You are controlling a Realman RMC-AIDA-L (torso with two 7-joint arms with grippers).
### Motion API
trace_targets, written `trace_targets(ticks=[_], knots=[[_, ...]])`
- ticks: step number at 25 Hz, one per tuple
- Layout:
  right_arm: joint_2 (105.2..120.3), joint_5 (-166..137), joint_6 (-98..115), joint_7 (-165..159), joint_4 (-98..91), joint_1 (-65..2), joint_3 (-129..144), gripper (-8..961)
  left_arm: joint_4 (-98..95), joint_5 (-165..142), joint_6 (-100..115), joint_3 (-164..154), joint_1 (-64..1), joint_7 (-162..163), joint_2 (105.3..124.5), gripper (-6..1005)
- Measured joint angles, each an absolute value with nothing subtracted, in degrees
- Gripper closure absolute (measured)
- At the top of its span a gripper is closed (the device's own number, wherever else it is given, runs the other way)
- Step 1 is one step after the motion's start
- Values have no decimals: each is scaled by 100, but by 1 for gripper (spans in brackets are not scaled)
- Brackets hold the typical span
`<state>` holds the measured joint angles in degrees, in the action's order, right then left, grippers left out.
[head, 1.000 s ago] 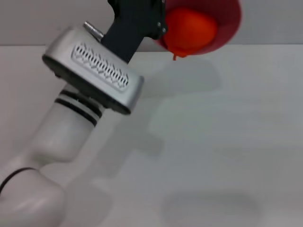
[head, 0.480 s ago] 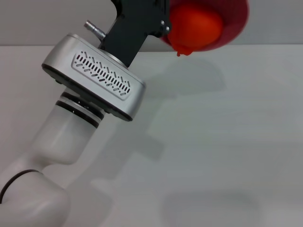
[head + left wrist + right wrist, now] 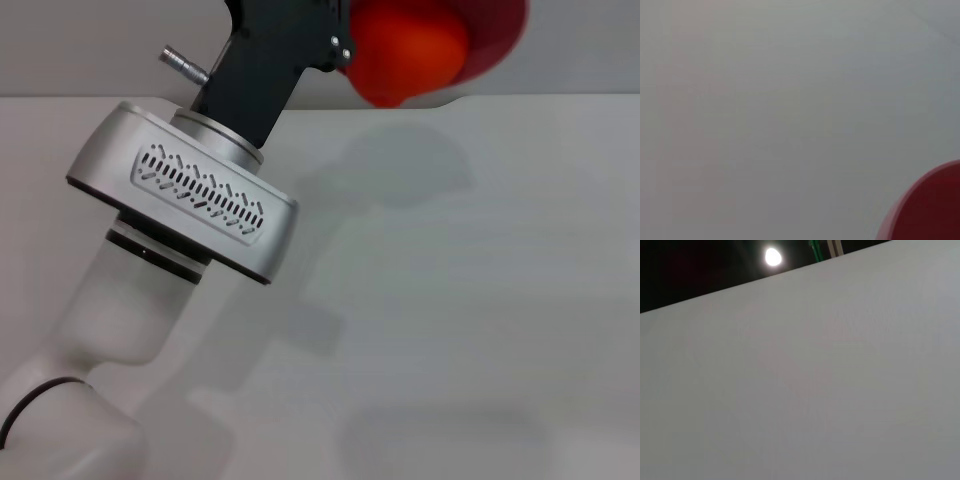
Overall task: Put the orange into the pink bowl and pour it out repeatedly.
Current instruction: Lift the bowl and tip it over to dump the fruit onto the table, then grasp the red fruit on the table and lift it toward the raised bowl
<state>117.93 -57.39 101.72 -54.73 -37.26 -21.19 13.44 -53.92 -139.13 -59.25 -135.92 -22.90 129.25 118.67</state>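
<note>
A: Where is the orange [image 3: 408, 55]?
B: In the tilted pink bowl [image 3: 492, 40], just beside the left claw [image 3: 335, 45], raised above the white table [image 3: 480, 280]; its grip can't be judged.
A: And the wrist views?
B: The left shows only the bowl's rim; the right mostly pale wall.

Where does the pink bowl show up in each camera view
Head view: pink bowl at the top edge, right of centre, tilted, orange in its mouth, beside the left gripper.
Left wrist view: only its rim in one corner.
Right wrist view: not in it.
Shared landmark: the pale wall.
</note>
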Motion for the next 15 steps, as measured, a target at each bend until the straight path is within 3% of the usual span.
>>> trace_targets(ticks=[15], knots=[[11778,-5874,10054,-5461,-3726,-2198,1344,462,-5427,-13881,-6038,-13559,-2372,12811,11846,957]])
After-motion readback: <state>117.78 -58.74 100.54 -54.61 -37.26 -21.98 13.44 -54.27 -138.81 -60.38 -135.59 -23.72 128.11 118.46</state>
